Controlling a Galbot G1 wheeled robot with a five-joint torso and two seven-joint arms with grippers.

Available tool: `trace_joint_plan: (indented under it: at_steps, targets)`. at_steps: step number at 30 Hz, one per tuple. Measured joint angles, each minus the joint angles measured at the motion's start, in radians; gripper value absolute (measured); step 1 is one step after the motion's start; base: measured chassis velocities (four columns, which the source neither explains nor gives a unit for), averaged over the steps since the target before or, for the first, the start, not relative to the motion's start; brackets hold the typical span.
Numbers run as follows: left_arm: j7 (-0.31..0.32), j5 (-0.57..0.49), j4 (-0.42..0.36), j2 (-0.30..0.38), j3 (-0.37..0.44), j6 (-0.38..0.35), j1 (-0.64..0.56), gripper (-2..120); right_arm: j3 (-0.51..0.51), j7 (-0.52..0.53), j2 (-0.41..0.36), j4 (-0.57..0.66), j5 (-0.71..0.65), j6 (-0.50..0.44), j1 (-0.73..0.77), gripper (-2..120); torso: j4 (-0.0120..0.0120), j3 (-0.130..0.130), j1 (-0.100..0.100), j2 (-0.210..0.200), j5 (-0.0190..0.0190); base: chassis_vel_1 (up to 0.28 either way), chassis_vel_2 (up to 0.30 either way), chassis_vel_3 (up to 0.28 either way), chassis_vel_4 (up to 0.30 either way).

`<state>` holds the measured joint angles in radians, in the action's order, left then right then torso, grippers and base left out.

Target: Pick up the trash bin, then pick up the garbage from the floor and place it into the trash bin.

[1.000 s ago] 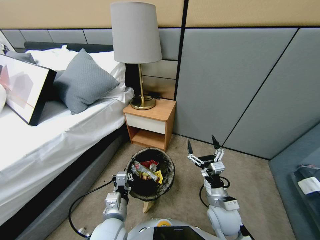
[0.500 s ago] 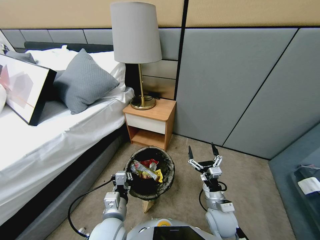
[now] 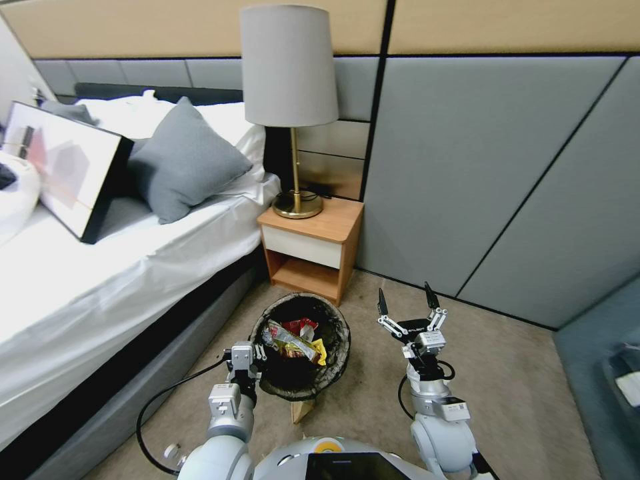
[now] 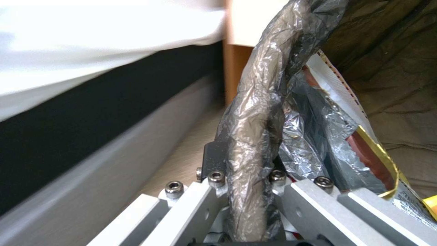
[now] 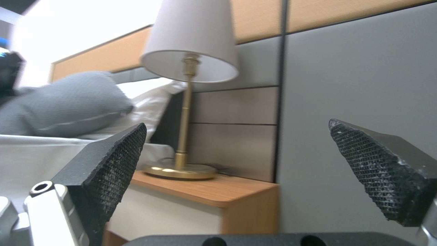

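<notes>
The trash bin (image 3: 339, 333), a round bucket with a dark bag folded over its rim, hangs just above the floor (image 3: 520, 387) in front of me. My left gripper (image 3: 255, 362) is shut on the bin's near-left rim; in the left wrist view the fingers (image 4: 213, 160) pinch the bag-covered rim (image 4: 259, 102). Garbage (image 3: 293, 340) lies inside: red, silver and yellow wrappers (image 4: 319, 136). A tan piece (image 3: 300, 409) shows on the carpet under the bin. My right gripper (image 3: 405, 301) stands open and empty to the right of the bin, fingers pointing up (image 5: 114, 160).
A wooden bedside table (image 3: 313, 250) with a brass lamp (image 3: 290, 73) stands just behind the bin. The bed (image 3: 100, 267) with a grey cushion and a framed picture runs along the left. Grey wall panels close the back. Open carpet lies to the right, ending at dark furniture (image 3: 600, 360).
The whole head view has shifted, so the camera turned a little left. My right gripper came down slightly and stays open. The bin remains in the left gripper.
</notes>
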<state>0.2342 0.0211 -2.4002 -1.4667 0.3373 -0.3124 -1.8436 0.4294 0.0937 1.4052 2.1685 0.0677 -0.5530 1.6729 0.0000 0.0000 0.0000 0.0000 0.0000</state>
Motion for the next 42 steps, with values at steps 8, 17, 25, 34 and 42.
trace_joint_plan:
  at_steps: [8,17,25,34,42]
  targets:
    - [0.000,0.000,-0.003,0.001,-0.002,0.001,-0.002,0,0.000,0.000,-0.003,0.003,-0.003,0.005,-0.002,100,0.0001,0.000,0.000,0.000,0.0000,0.121,0.113,0.116,0.108]
    - [0.001,0.003,-0.003,0.002,-0.008,0.002,-0.005,0,-0.004,-0.003,-0.005,0.004,-0.001,0.009,-0.003,100,-0.0001,0.000,0.000,0.000,0.0000,0.118,0.116,0.129,0.124]
    - [0.003,0.006,0.002,0.001,-0.013,0.010,-0.005,0,-0.005,-0.008,-0.004,0.004,0.000,0.008,-0.004,100,0.0004,0.000,0.000,0.000,-0.0001,0.130,0.124,0.117,0.125]
    - [0.002,0.008,0.003,0.000,-0.015,0.014,-0.005,0,-0.005,-0.010,-0.005,0.005,0.000,0.009,-0.003,100,-0.0004,0.000,0.000,0.000,0.0000,0.029,0.026,0.030,0.029]
    - [0.002,0.008,-0.001,-0.001,-0.010,0.017,-0.007,0,-0.010,-0.009,-0.023,0.010,-0.003,0.043,0.004,100,-0.0001,0.000,0.000,0.000,0.0000,0.000,0.000,0.000,0.000]
